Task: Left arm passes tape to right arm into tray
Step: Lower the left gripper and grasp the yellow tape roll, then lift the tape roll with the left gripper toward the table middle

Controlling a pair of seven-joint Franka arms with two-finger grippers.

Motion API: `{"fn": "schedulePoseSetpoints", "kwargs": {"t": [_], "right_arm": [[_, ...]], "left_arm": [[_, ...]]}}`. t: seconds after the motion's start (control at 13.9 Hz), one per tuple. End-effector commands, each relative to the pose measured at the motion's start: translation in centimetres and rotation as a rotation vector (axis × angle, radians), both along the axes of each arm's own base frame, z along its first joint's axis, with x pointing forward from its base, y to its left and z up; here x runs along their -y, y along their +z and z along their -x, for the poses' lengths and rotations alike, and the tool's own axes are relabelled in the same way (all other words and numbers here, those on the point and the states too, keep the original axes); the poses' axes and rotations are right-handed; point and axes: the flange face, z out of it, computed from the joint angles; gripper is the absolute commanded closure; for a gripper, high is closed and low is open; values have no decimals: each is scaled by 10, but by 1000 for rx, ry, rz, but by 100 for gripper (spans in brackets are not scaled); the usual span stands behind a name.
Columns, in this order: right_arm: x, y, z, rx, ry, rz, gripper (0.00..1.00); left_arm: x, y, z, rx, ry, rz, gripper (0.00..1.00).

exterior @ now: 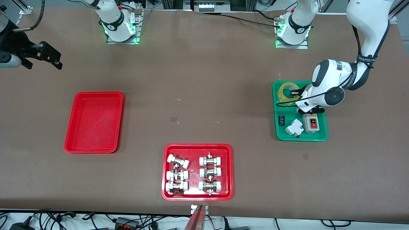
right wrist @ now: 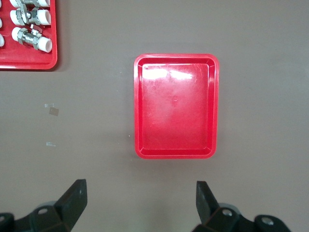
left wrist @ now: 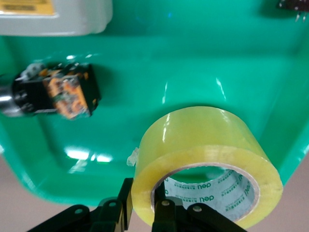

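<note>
2 arms at a brown table. tape (left wrist: 205, 159): wide ring of glossy, translucent yellow film on a pale core printed "deli" in green; it lies in the corner of a glossy green tray (exterior: 322, 135) farthest from the front camera, toward the right arm's side of the tray. left gripper (left wrist: 145, 205) is down at the roll, 1 black finger inside the core, the other against the outer wall, so the ring's wall sits between them; whether they press it cannot be told. same tray holds a black part with an orange label (left wrist: 67, 94), a white breaker (exterior: 294, 127) and a grey switch box (exterior: 310, 123). right gripper (right wrist: 140, 200) waits above the table, fingers spread, holding nothing. plain red tray (exterior: 94, 123): smooth shiny plastic, rounded corners, low rim, well apart from the tape. 1 more red tray (exterior: 228, 171) carries 6 metal fittings with white caps (exterior: 210, 172).
</note>
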Motion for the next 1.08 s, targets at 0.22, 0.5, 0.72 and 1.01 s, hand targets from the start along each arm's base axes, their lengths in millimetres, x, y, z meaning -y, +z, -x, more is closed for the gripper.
{"fn": "schedulePoseSetpoints", "kwargs": {"t": [0.22,0.5,0.72,1.01], "right_arm": [[-1,5,2,6,-3,15,0],[-1,6,2,7,-3,15,0],[-1,5,2,6,-3,15,0],[-2,2,0,-2,7,16,0]], "left_arm": [[6,117,-56,-33,-48,-7,100],[50,224,-91,44,-70,111,100],[71,304,-109,147,36,298,100],[153,333,-115,190,62,398,100]]}}
